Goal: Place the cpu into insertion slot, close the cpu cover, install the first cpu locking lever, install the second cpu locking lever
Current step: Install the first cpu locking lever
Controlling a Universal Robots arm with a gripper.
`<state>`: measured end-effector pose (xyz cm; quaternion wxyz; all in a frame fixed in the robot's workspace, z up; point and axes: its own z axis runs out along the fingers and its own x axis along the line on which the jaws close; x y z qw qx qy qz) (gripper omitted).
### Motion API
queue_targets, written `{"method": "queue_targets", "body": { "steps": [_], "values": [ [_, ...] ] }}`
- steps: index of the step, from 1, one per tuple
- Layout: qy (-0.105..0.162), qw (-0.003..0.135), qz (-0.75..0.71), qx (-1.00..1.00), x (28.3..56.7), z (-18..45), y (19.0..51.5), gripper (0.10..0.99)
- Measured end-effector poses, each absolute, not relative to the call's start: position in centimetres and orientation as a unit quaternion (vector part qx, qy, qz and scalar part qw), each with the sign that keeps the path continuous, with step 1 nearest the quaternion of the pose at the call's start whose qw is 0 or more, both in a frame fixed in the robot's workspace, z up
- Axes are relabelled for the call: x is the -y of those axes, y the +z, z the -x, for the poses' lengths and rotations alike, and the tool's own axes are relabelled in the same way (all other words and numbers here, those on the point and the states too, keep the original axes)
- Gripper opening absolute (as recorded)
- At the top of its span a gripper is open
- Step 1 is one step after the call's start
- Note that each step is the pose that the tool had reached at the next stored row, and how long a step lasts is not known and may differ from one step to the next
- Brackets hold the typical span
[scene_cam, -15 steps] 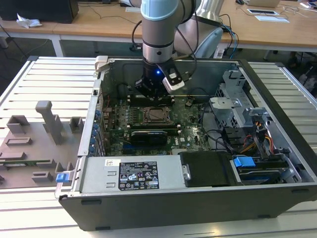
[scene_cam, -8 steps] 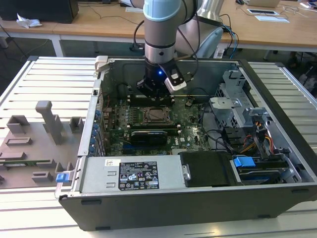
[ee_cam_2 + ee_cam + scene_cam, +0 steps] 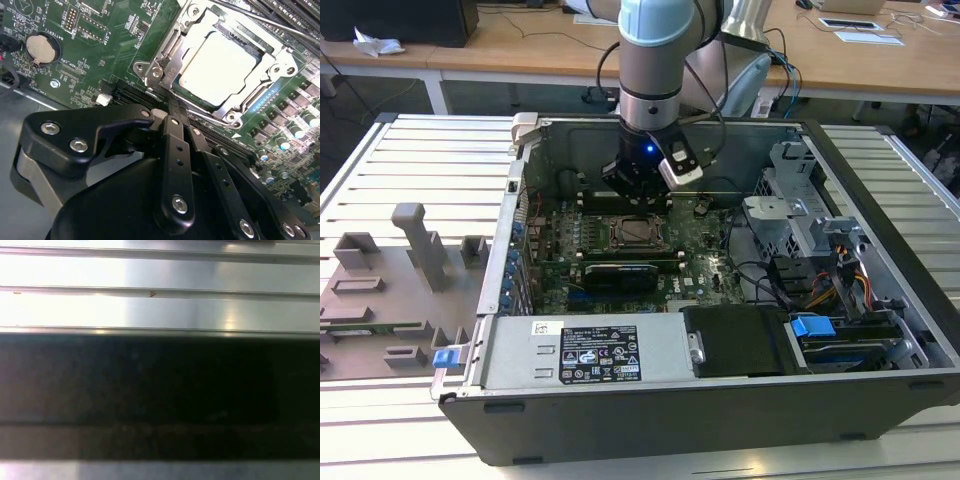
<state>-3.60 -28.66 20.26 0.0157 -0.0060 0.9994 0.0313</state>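
The arm reaches straight down into an open computer case [image 3: 880, 250] that lies on its side on a ribbed metal counter [image 3: 430, 160], and the gripper [image 3: 638, 190] hangs low over the green motherboard [image 3: 705, 235], just beside the insertion slot [image 3: 617, 232] on the side away from the camera. In the second wrist view the gripper [image 3: 175, 112] fills the foreground. Its two black fingers [image 3: 175, 150] lie drawn together side by side, clenched, with their tips at the near corner of the socket. Whether anything is pinched between them cannot be told. The cpu [image 3: 220, 67] sits flat in the insertion slot, its pale metal top facing up. The cpu cover [image 3: 281, 64] lies down over it as a silver frame, so the chip shows through the square window. A thin metal rod [image 3: 285, 24] runs past the far corner of the cover, but I cannot tell whether it is latched. A round coin battery [image 3: 42, 47] is set in the board well apart from the socket, and long black memory slots [image 3: 135, 92] run close to the fingertips. In the exterior view a silver power supply [image 3: 585, 355] with a white label lies along the near wall of the case. A grey fixture plate [image 3: 390, 290] with raised blocks rests on the counter at the exterior view's left. The first wrist view looks across the pale ribs of the counter [image 3: 160, 310] above a dark band.
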Motion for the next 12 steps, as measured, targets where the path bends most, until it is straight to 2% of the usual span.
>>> {"method": "queue_targets", "body": {
  "steps": [12],
  "values": [
    [0.031,0.016,0.005,-0.999,29.24,3.56,20.46,0.106]
  ]
}}
